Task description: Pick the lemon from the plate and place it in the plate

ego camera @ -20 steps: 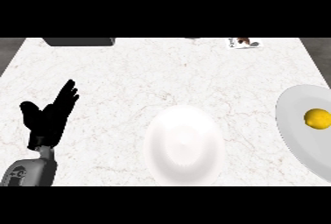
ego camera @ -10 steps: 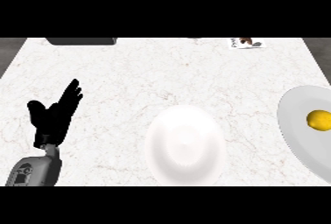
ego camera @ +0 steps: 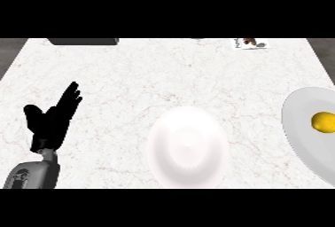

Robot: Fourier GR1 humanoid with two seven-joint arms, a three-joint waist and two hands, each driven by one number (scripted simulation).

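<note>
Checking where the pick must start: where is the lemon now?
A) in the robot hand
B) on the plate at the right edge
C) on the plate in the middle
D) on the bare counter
B: the lemon lies on the right plate; the middle plate holds nothing, and the left robot hand is open at the left.

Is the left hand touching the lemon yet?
Apart. Head view: the open left hand is at the counter's left, the lemon on the right plate.
</note>
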